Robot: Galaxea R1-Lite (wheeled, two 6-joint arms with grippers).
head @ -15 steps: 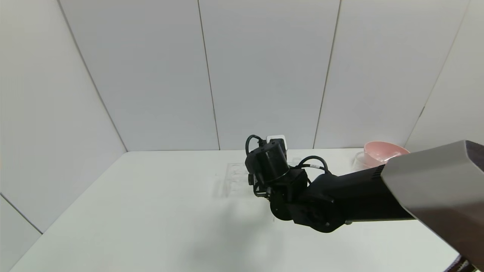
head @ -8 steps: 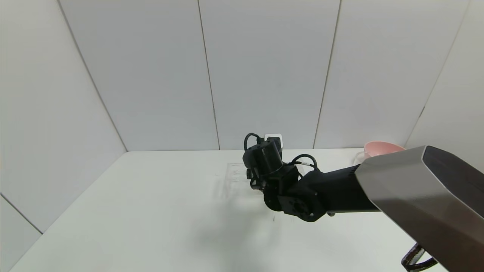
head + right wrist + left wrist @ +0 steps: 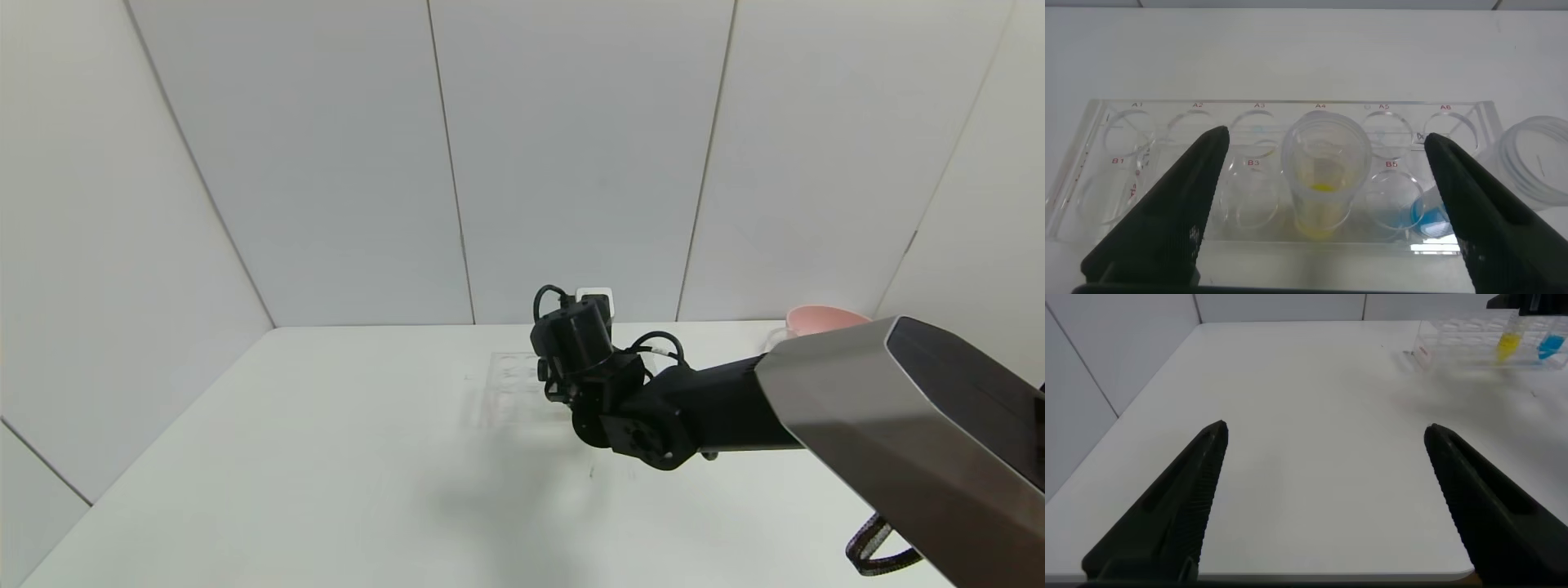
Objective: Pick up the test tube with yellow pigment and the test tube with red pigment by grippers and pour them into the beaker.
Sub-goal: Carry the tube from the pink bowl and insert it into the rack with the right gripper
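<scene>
The right claw [image 3: 1323, 216] is spread wide with nothing in it, hanging right over the clear tube rack [image 3: 1118, 196]. The test tube with yellow pigment [image 3: 1321, 175] stands upright in the rack, dead centre between the fingers but untouched. Just past the rack's end sits the beaker [image 3: 1539, 155]; the left claw [image 3: 1327, 502] idles open over bare table [image 3: 1306, 400].

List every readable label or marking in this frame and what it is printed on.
"A1", "A2", "A3", "A4", "A5", "A6": along one long edge of the clear tube rack.
"B1", "B3", "B5": second row of that rack.
Small red marks on the rack's end: too blurred to read.
</scene>
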